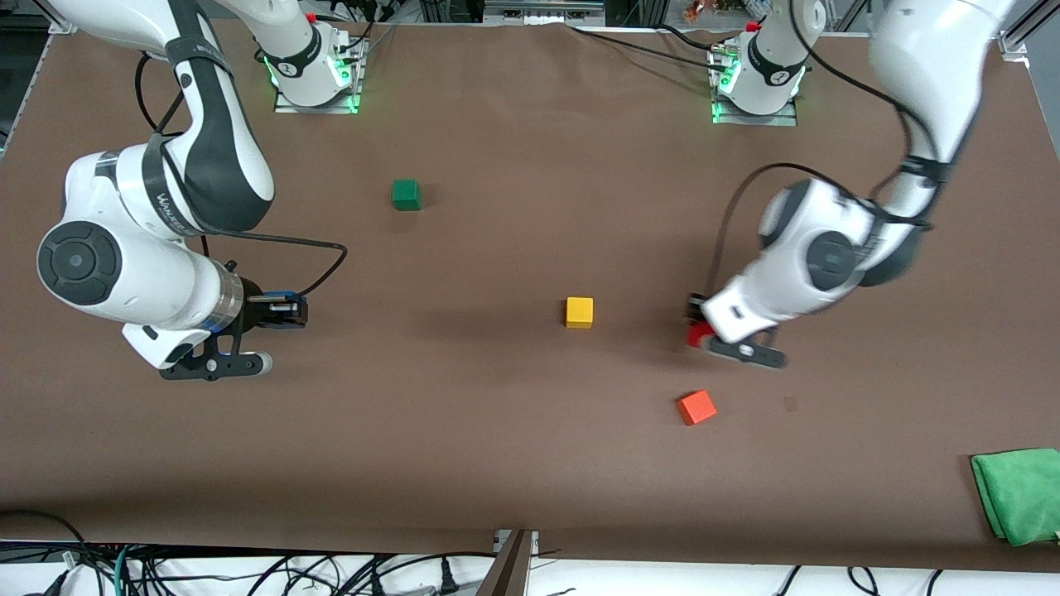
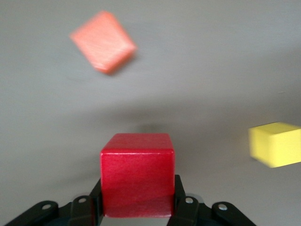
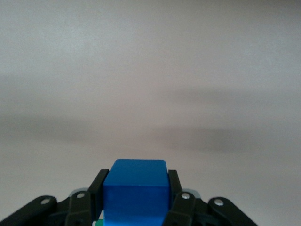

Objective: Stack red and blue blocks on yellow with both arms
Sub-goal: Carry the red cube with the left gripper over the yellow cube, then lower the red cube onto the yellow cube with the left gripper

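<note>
My left gripper is shut on the deep red cube and holds it well above the table, toward the left arm's end from the yellow cube. A red edge of that cube shows under the hand in the front view. The yellow cube also shows in the left wrist view. My right gripper is shut on the blue cube and holds it over bare table toward the right arm's end, well away from the yellow cube.
An orange cube lies nearer the front camera than my left gripper and shows in the left wrist view. A green cube sits closer to the bases. A green cloth lies at the table's corner at the left arm's end.
</note>
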Available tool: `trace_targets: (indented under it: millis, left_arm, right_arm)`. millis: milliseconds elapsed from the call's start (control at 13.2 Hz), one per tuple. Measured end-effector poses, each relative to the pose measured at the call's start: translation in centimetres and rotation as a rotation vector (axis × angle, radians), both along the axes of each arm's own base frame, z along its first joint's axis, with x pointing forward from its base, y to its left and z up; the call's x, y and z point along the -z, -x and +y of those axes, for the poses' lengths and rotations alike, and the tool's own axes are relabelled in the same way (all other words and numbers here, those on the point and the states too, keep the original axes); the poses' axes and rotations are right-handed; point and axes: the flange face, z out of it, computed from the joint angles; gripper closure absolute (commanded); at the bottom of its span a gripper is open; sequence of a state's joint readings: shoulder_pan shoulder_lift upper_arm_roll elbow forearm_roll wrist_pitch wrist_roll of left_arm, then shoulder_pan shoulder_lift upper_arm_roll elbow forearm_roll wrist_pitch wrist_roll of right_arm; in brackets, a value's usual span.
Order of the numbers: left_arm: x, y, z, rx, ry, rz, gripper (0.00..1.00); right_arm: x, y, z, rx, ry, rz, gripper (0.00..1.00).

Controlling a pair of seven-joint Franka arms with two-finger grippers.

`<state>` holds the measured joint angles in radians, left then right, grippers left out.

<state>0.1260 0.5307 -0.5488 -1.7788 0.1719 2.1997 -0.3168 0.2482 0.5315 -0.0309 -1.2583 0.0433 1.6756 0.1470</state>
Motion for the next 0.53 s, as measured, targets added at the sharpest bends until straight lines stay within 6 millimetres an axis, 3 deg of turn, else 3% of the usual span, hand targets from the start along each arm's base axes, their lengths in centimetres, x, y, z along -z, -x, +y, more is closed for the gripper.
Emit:
trace_targets:
  millis: [76, 227, 530]
  left_arm:
    - [0.2, 1.3, -3.4, -0.034, -0.004, 0.011, 1.0]
    - [0.5, 3.0, -8.0, -0.077, -0.008, 0.024, 1.0]
    - [1.7, 4.6, -13.2, -0.09, -0.064, -0.013, 1.0]
  right_arm:
    - [-0.1, 0.0, 0.5, -0.007, -0.001, -0.004, 0.67]
    - [-0.8, 0.2, 1.6, -0.023, -0.005, -0.016, 0.66]
    - [-1.4, 0.4, 3.0, -0.021, -0.007, -0.029, 0.66]
